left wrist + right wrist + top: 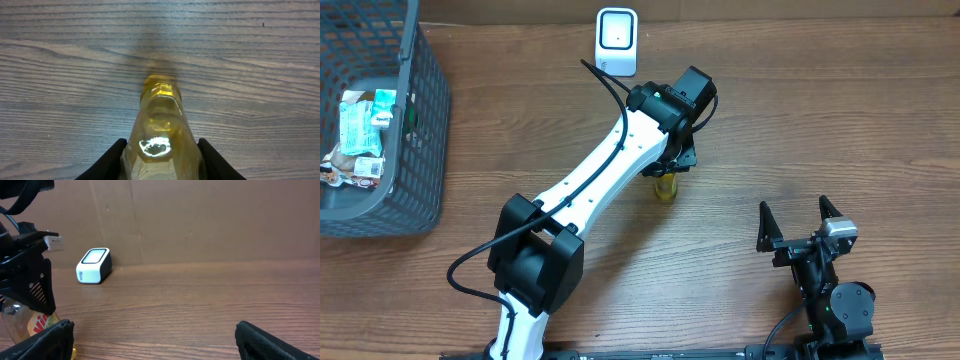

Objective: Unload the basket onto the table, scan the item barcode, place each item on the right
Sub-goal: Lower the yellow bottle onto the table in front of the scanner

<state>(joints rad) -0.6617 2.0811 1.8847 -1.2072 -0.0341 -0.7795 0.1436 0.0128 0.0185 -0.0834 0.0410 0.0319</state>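
Overhead, most of the bottle point(665, 188) is hidden beneath the left gripper point(670, 168). Only its yellow end pokes out on the near side of the wrist, and I cannot tell whether it touches the table point(770, 120). The left wrist view shows the hold more plainly. The two black fingers point(111, 161) are closed partway onto the sides of the clear bottle of yellow liquid, which points away from the camera. Its near end and the fingers run off the bottom edge. In the right wrist view, the bottle sits low in the left corner under the left arm's black head. A red and yellow label point(41, 324) is half covered and cropped, so its print cannot be read. The white barcode scanner point(616, 42) stands beyond the left gripper and a little to its left, near the back wall, well apart from the bottle. The arm's black cable point(610, 90) runs between them. Far off to the left of that gripper, a grey mesh basket point(425, 120) is cut by the frame edge. It holds some packets point(360, 125) too small to identify. The right gripper point(796, 218) rests well to the right of the bottle, nearer the robot, with its jaws spread wide on nothing.
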